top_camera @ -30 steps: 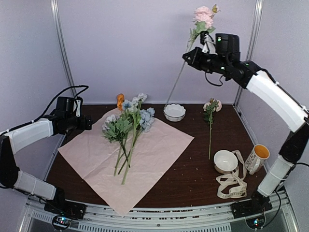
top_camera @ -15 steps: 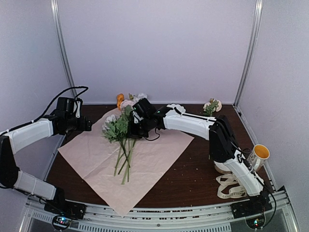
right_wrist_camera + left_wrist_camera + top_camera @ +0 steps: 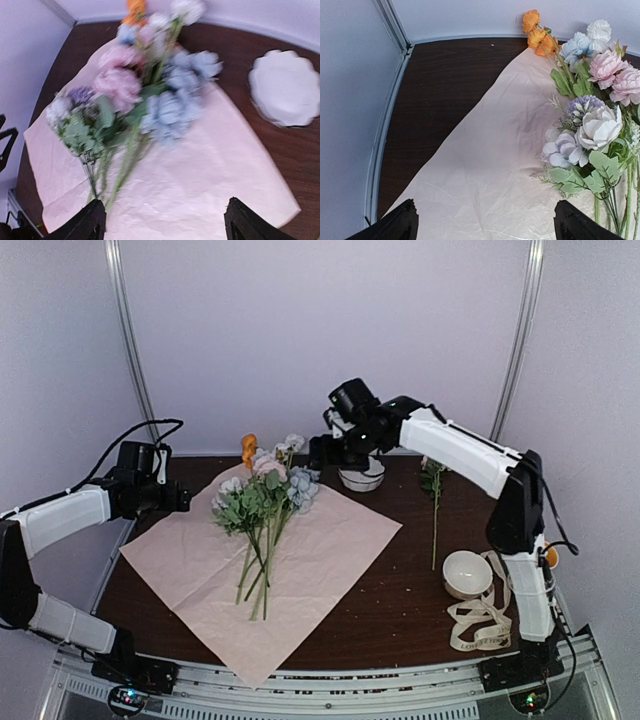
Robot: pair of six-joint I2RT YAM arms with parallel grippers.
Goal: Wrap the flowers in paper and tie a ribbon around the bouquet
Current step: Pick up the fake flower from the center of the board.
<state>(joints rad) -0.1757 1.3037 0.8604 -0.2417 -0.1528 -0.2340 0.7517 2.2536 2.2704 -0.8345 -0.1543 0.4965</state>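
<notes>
Right wrist view blurs the flowers (image 3: 150, 97).

Light even and diffuse, shadows faint. Top and left wrist views sharp. Right wrist view motion-blurred throughout: flowers (image 3: 150, 95) and white bowl (image 3: 285, 87) smeared, edges soft.

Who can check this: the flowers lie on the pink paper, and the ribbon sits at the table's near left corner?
Not quite. The flowers do lie on the paper, but the ribbon sits at the near right corner, as the top view shows.
</notes>
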